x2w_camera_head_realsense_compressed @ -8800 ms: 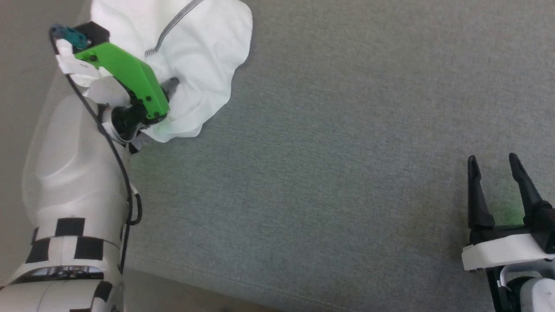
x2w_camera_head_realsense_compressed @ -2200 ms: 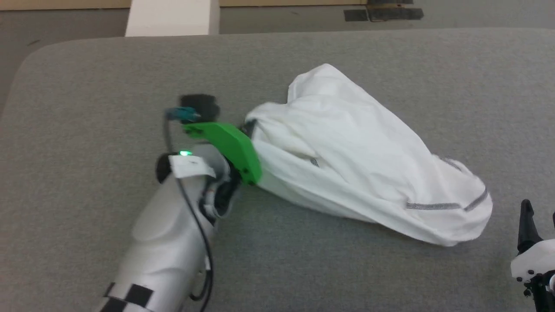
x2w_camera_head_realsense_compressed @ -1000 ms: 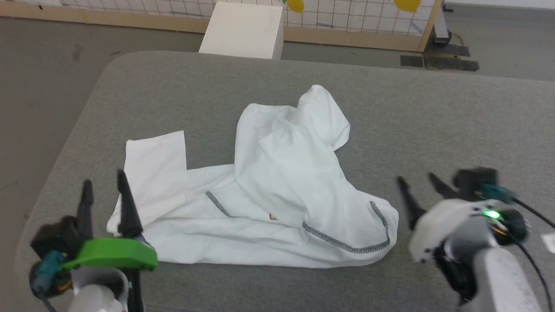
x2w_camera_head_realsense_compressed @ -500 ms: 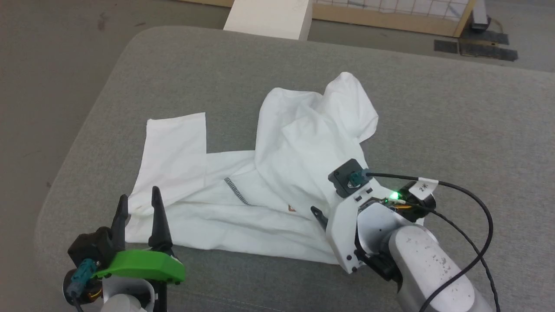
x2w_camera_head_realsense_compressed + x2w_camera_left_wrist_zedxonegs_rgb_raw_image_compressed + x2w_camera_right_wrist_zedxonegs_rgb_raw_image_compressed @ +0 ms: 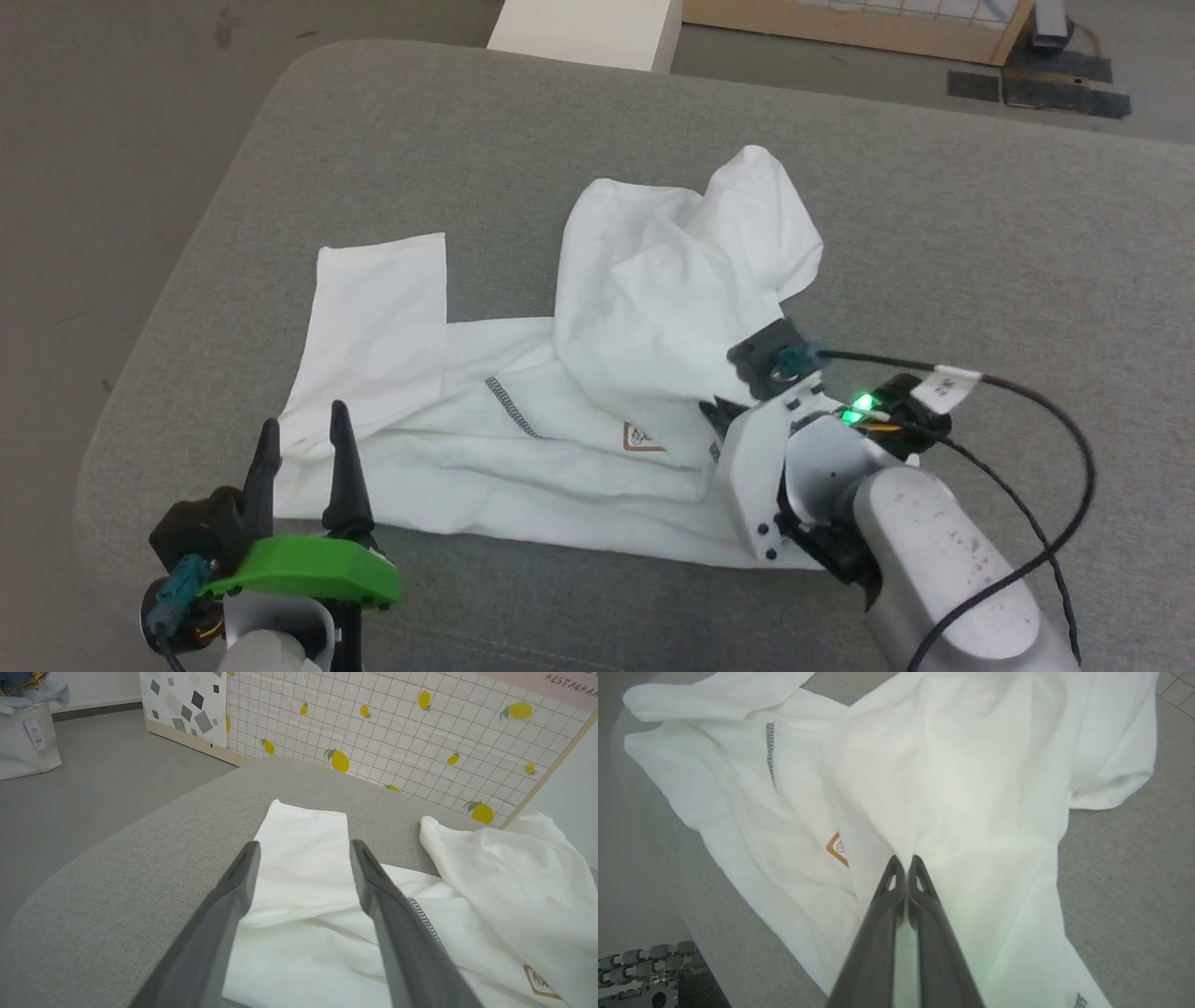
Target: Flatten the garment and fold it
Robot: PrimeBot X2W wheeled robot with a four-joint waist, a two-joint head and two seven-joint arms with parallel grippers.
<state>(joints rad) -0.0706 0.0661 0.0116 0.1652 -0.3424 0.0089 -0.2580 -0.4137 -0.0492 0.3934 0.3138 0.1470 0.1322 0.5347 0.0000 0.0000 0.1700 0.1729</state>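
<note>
Near the cushion's (image 5: pixel 934 187) front-left corner, the left gripper (image 5: pixel 303 416) hovered with jaws spread, aimed at the flat sleeve (image 5: pixel 378 299), probably to take that edge. The shirt (image 5: pixel 523 467) lay mid-cushion (its right half heaped over itself). The right gripper (image 5: pixel 904 859) was clamped on a fold of that heap, likely to lift and spread it.

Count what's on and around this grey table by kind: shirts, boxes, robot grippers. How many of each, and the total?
shirt: 1
box: 1
grippers: 2 (left gripper, right gripper)
Total: 4
</note>
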